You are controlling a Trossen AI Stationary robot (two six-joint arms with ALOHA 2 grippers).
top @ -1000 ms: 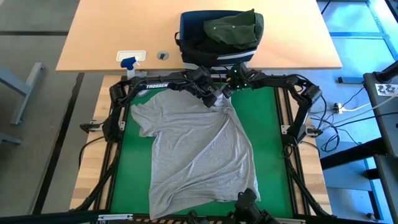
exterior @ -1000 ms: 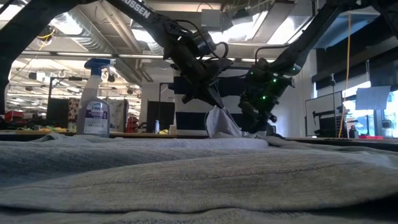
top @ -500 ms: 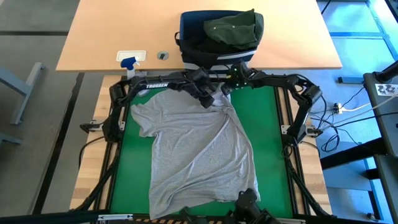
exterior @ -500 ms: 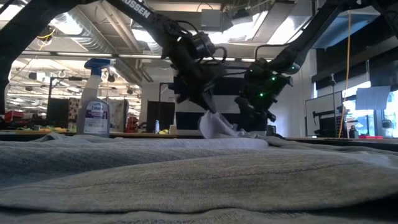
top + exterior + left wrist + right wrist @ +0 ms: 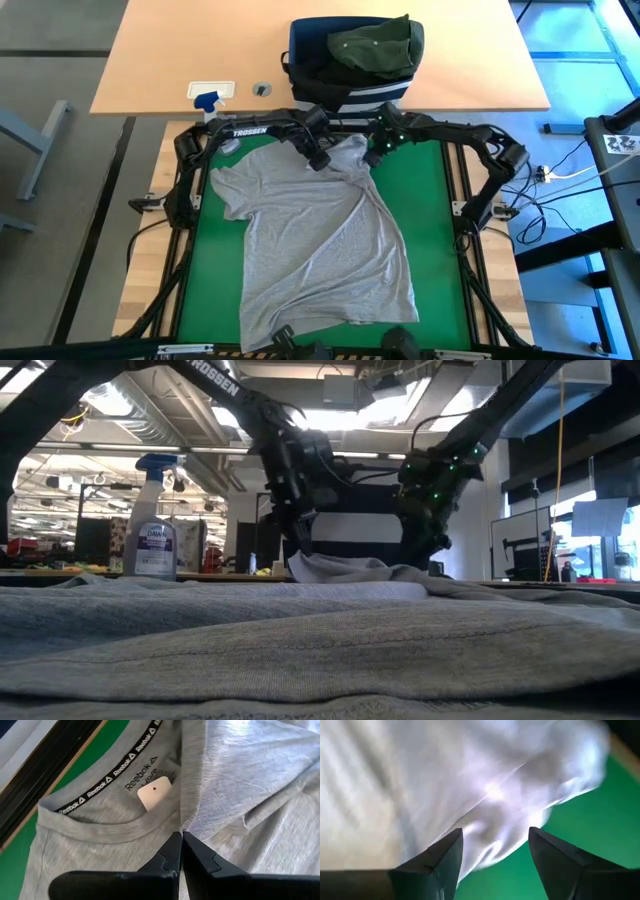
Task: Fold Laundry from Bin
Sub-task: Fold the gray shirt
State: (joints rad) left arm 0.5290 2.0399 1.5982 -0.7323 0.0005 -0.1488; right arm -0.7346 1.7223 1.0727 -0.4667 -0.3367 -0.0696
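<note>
Left hand [image 5: 178,836] is clenched on the collar edge of the light grey shirt [image 5: 320,240], its two fingers pinched together on a fold of cloth just beside the neck label — in the high view it sits at the shirt's far end, near the bin [image 5: 350,62]. Right hand [image 5: 495,837] hovers just beside it over the same end of the shirt, fingers spread wide with nothing between them; pale cloth lies below them, with the green mat [image 5: 440,240] showing past its edge.

One grey shirt lies spread on the mat, collar toward the bin, hem toward the near edge. One navy striped bin stands on the wooden table [image 5: 180,50] just beyond the mat, with a dark olive green garment [image 5: 375,45] draped over its top and dark cloth under it — three garments in all, as far as can be told. One spray bottle [image 5: 155,520] stands at the mat's far left corner.
</note>
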